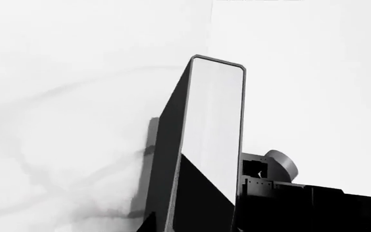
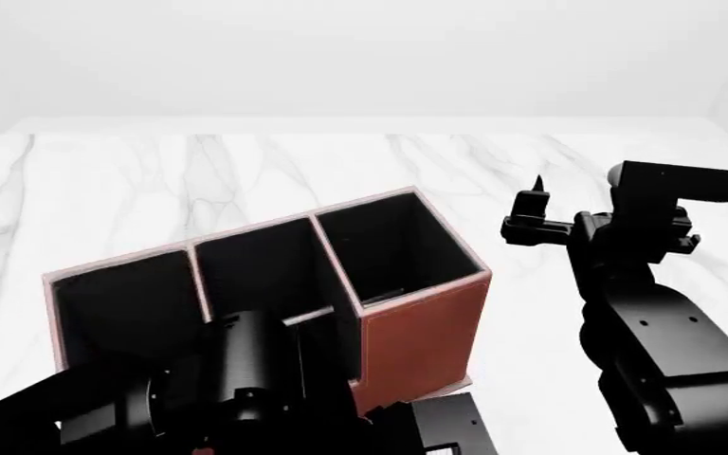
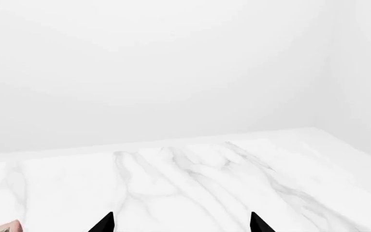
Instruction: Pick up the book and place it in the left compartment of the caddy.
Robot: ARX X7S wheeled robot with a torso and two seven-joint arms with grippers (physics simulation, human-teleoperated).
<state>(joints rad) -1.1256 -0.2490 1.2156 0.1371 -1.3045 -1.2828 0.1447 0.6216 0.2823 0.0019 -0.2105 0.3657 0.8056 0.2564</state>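
— Fingers first: what are they doing?

— On the left arm [image 2: 231, 379] I cannot tell for sure; its own bulk hides the fingers in the head view, and the left wrist view shows only dark tips at the bottom edge, on either side of the book [image 1: 214, 130] filling the middle of the picture, white page edge toward the camera, dark cover beside it, standing upright. That closeness suggests the book is carried there (a judgement, since no contact shows). The right fingers [image 3: 181, 223] are spread; two dark tips well apart, nothing between them, pale marble surface [image 3: 172, 179] beyond.

— And where does the book go?

— Into the left compartment [image 2: 124, 308] of the caddy [image 2: 421, 332], the slot at the low end; the left arm hangs over the caddy's near side, its gripper by the tall end, away from that slot.

— How would you do it well?

— Keep the book upright, its narrow side lined up with the slot's length; bring it squarely above the opening before lowering, so no corner catches the red-brown rim; let go only once it is well inside. The right arm [image 2: 643, 284] stands apart from the caddy, out of the way.
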